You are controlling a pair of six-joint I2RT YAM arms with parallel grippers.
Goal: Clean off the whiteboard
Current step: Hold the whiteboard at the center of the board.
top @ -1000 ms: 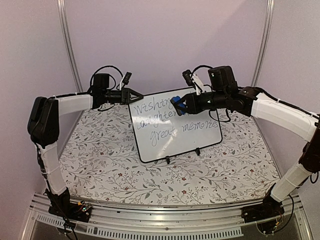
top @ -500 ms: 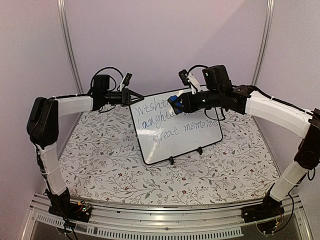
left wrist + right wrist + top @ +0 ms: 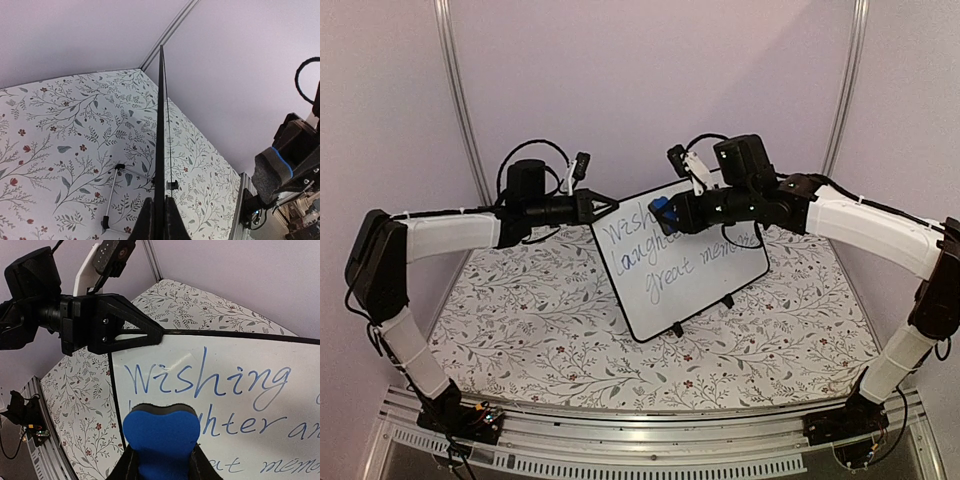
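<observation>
Plain lilac walls (image 3: 400,90) close in a desk (image 3: 520,330) covered with a floral cloth.

On the left, the left end effector (image 3: 605,203) is closed tight on the top-left corner of the whiteboard (image 3: 710,290). The whiteboard stands tilted at mid-desk with its feet (image 3: 677,328) low by the cloth. All 3 lines of blue writing (image 3: 660,262) are unwiped. To the right, the right end effector (image 3: 665,212) is clamped on a blue eraser (image 3: 662,210), which is held up by the first line.

The main risk appears to be the thin 1-corner pinch. A firm wipe from the right could swing the whiteboard about that corner, pull it from the jaws, or make the feet skid on the cloth. Too light a press would likely smear the ink rather than clear it. The eraser could also twist in its grip if it drags on the face.

The overhead view shows both arms and the whiteboard's lean, but not whether the eraser is touching. The left wrist view shows the whiteboard edge-on between its own fingers, with the eraser seemingly off to the side and apart from the face. The right wrist view alone reads the word "Wishing" and shows the left jaws lapping the rim.
</observation>
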